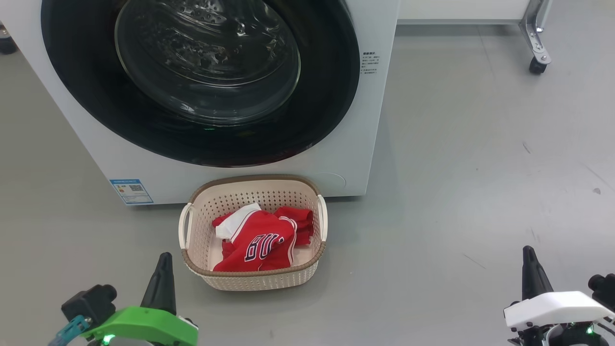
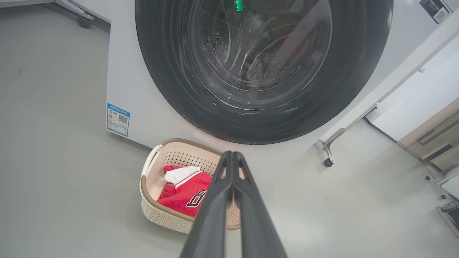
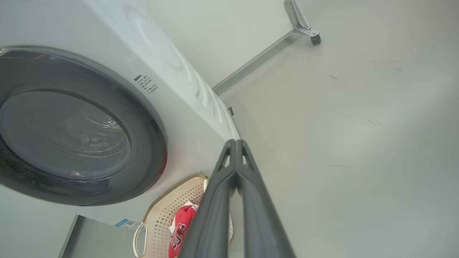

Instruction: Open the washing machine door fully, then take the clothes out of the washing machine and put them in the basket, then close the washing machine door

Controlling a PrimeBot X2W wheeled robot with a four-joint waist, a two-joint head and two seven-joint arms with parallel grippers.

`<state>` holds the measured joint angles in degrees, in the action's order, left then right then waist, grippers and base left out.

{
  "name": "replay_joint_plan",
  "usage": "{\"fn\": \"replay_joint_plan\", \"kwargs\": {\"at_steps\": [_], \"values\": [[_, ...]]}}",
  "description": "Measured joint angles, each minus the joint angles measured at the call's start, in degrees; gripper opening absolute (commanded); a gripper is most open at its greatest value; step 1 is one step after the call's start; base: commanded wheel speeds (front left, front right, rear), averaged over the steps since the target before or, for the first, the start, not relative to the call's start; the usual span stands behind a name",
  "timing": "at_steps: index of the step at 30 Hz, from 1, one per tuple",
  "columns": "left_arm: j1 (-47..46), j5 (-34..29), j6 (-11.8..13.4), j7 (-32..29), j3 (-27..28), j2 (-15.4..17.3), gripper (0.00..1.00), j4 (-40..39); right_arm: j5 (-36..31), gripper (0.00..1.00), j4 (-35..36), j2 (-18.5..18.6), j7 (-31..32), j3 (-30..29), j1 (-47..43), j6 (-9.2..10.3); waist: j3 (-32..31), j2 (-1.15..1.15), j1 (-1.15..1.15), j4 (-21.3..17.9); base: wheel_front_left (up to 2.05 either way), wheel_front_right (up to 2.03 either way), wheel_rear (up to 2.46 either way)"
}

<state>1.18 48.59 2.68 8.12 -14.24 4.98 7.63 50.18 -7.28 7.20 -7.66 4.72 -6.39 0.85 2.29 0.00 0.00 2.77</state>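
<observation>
The clothes (image 1: 262, 240) are seen in the lower middle of the head frame, lying crumpled inside the basket (image 1: 259, 283). The red jersey is spread with its lettering slanted up toward the right of the frame, and a white panel is folded at its upper left. The basket is set on the floor (image 1: 456, 192) just in front of the washing machine (image 1: 360, 154). Its longer side appears to run across the frame, with a white handle at each end.

Above it, the washing machine door (image 1: 202, 72) is shown lying flat against the front of the machine, its glass bowl facing the camera. A blue label (image 1: 130, 191) is stuck at the lower left of the white front, and printed text (image 1: 369, 62) is placed to the right of the door.

The left gripper (image 1: 164, 259) is held low at the lower left of the frame under a green housing, fingers pointed up the frame, near the basket's lower left corner but apart from it. In the left wrist view its fingers (image 2: 215, 200) are pressed together on nothing.

The right gripper (image 1: 528, 252) is held at the lower right under a white housing, fingers pointed up the frame, well apart from the basket. Its fingers (image 3: 218, 193) are likewise closed and empty.

A castor leg (image 1: 538, 57) is seen at the upper right.
</observation>
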Motion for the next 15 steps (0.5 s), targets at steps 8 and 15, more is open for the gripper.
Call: {"fn": "replay_joint_plan", "kwargs": {"at_steps": [8, 15], "values": [[-0.07, 5.58, -0.97, -1.08, 1.63, 0.12, 0.00, 0.79, 5.43, 0.00, -0.85, -0.20, 1.40, -0.99, 0.88, -0.79, -0.25, 0.00, 0.00, -0.34, 0.00, 0.00, 0.00], [-0.14, 10.85, -1.96, -2.22, 3.09, 0.18, 0.00, 1.34, 10.22, 0.00, -1.59, -0.45, 2.41, -1.90, 1.86, -1.55, -0.47, 0.00, 0.00, -0.64, 0.00, 0.00, 0.00]]}}
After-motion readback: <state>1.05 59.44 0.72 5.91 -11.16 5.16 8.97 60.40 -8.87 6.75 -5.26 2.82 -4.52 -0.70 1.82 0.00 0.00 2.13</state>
